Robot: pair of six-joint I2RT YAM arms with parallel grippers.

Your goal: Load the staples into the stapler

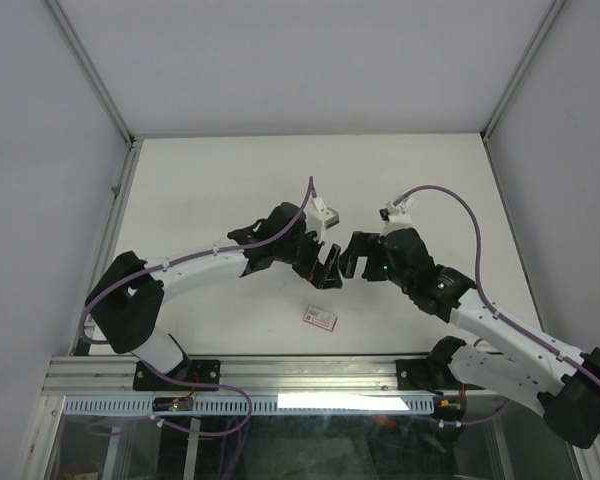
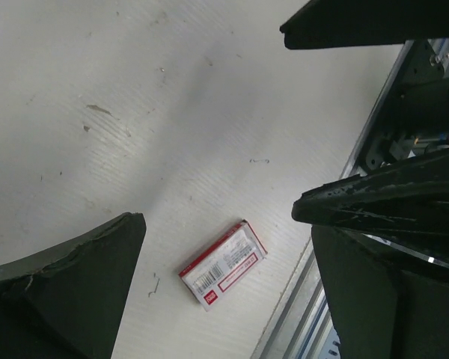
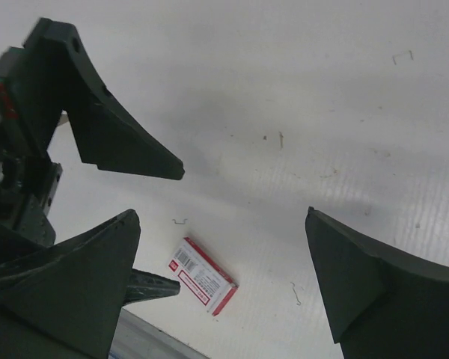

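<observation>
The staples box (image 1: 320, 318), white with a red label, lies flat and closed on the white table near its front edge. It also shows in the left wrist view (image 2: 223, 263) and the right wrist view (image 3: 202, 275). No stapler is in view. My left gripper (image 1: 329, 268) is open and empty above the table, just behind the box; its fingers (image 2: 67, 292) stand wide apart. My right gripper (image 1: 351, 260) is also open and empty, facing the left one closely; its fingers (image 3: 389, 284) are spread wide, with the box below and between them.
A metal rail (image 1: 300, 372) runs along the table's near edge, close to the box, and shows in the left wrist view (image 2: 299, 321). A few loose bent staples (image 3: 180, 221) lie on the table. The left gripper's fingers (image 3: 112, 134) crowd the right wrist view.
</observation>
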